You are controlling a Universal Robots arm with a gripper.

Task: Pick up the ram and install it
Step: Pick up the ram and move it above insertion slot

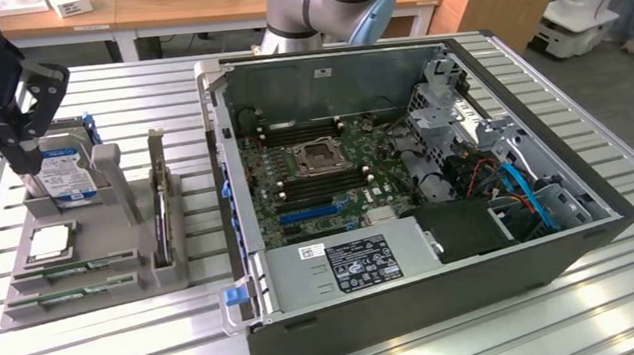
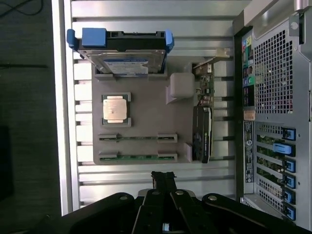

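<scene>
Claw (image 2: 164, 175) clenched, empty, above grey plastic holder tray (image 2: 146, 109). Long thin green circuit-board ram sticks (image 2: 137, 157), seemingly two, sit in tray slots just ahead of claw tips, untouched. Pick-up not begun; install into open black computer case (image 1: 420, 306) left to do.

Two long, thin green boards with small dark chips, both seated edge-up in parallel slots of the gray holder (image 2: 146, 112), with each end tucked into a gray clip. The inner ram stick (image 2: 138, 138) sits just beside the processor chip (image 2: 116, 109) and reads as a thin dark-green line. The outer ram stick (image 2: 138, 157) runs along the holder's edge, its green plainer to see. In the exterior view both lie level at the holder's near end on the exterior view's left — well apart from the open computer case (image 1: 420, 306).
</scene>
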